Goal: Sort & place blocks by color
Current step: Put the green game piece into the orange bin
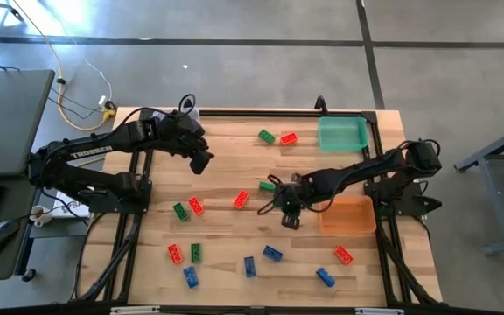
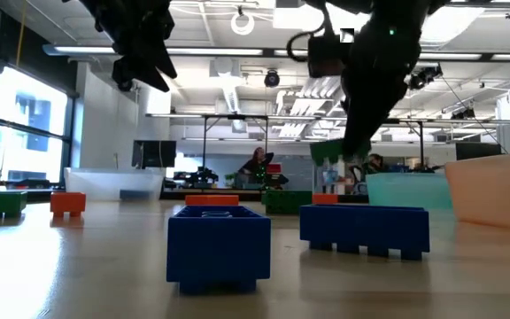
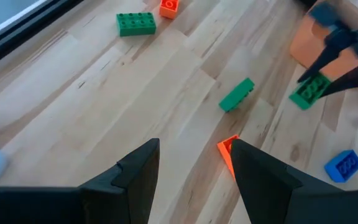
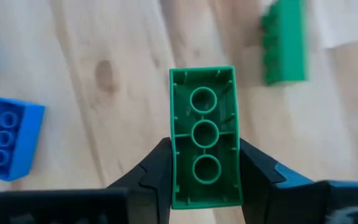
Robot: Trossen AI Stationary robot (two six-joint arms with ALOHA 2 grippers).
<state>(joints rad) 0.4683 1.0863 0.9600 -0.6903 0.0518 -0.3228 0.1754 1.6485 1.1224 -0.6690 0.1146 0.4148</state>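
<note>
Red, green and blue blocks lie scattered on the wooden table [image 1: 226, 157], among them a green one [image 1: 267, 185] and a red one [image 1: 241, 199] near the middle. My right gripper [image 1: 289, 215] hangs over the table's middle, beside the orange bin [image 1: 348, 216], and is shut on a green block [image 4: 204, 137]. The left wrist view also shows that block [image 3: 308, 93]. My left gripper [image 3: 194, 171] stands open above the table's far left part, over bare wood, with a red block [image 3: 227, 149] some way off toward the near side. My right gripper pinches the green block by its two long sides, near one end [image 4: 204, 186], between its two fingers. The fingers slant steeply down, and the block runs on past the fingertips. Its hollow underside faces the wrist camera. It is lifted clear of the table.
A teal bin [image 1: 342, 133] stands at the far right and a clear bin [image 2: 113, 182] at the far left. A second green block [image 4: 284, 40] lies close below my right gripper. Blue blocks [image 1: 272, 254] and red ones [image 1: 344, 255] dot the near half.
</note>
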